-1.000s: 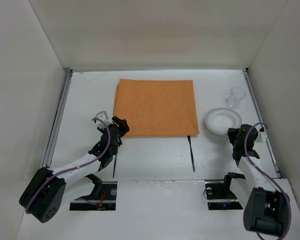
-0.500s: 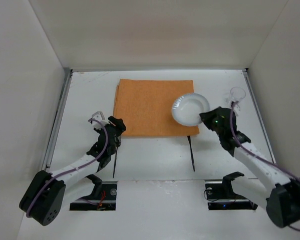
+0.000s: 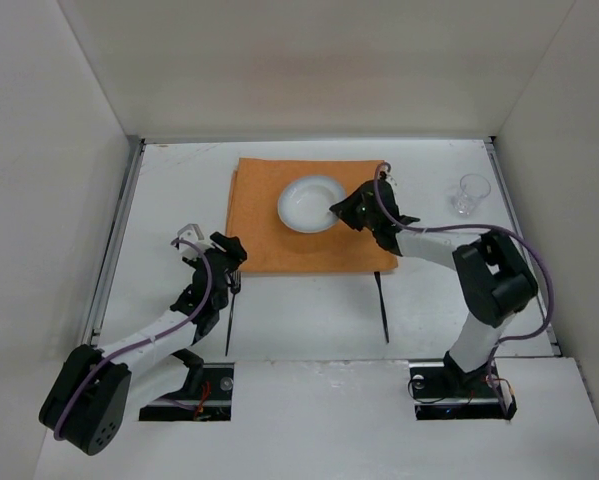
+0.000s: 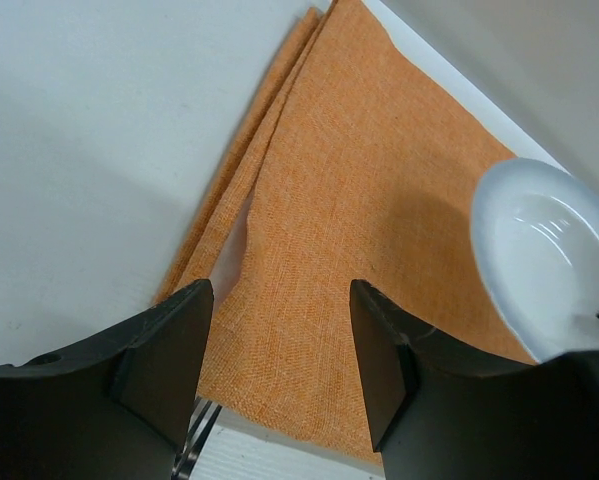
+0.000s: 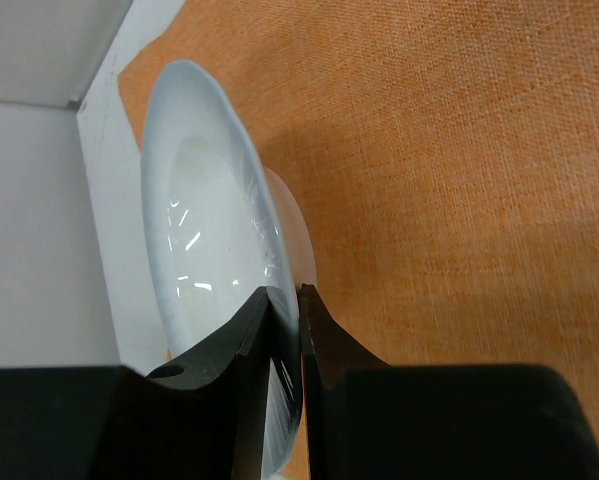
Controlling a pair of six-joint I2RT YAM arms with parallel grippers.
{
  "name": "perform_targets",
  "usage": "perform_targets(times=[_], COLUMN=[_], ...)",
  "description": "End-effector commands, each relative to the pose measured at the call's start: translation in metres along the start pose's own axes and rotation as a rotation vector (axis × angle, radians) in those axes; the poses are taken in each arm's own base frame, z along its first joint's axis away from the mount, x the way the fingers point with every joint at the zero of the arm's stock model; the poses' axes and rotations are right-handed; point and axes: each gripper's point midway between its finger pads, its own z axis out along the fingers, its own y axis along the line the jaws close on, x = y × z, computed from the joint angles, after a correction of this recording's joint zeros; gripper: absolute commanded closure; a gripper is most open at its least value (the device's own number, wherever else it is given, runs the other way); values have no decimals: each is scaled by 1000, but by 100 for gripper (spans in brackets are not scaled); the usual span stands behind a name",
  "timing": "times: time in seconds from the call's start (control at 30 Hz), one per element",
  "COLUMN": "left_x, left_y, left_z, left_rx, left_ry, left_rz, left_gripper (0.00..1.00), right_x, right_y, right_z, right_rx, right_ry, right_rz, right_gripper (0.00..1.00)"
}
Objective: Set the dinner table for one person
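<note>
On your flat white dinner table (image 3: 159,200), the rectangular orange cloth mat (image 3: 269,240) lies in the middle, toward the far side. The round white ceramic plate (image 3: 307,203) is over the mat's far middle, with your right gripper (image 3: 337,212) at its right rim. The clear drinking glass (image 3: 472,194) stands on the table, right of the mat. One thin black utensil (image 3: 383,315) lies before the mat's near right corner. A second thin black utensil (image 3: 229,325) lies before its near left corner, beside your left gripper (image 3: 231,258).

Three plain white panels enclose the bay: back wall (image 3: 319,70), left wall (image 3: 39,150) and right wall (image 3: 569,120), all matte. The white dinner table (image 3: 309,310) spans between them, with thin metal rails (image 3: 117,230) along its sides. Lighting is even and shadows are soft.
</note>
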Motion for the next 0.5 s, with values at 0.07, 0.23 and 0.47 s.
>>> perform_targets(times=[0.07, 0.23, 0.47], left_x=[-7, -7, -8], left_y=[-4, -4, -5], left_z=[-1, -2, -2], left_rx=[16, 14, 16], left_ry=[-35, -37, -38], left_rz=[-28, -24, -26], left_gripper=[46, 46, 46], right_x=[-26, -11, 24], right_y=[81, 72, 42], right_z=[10, 23, 36], right_rx=[-240, -218, -144], right_ry=[-58, -27, 57], right_rz=[80, 84, 79], right_gripper=[88, 87, 82])
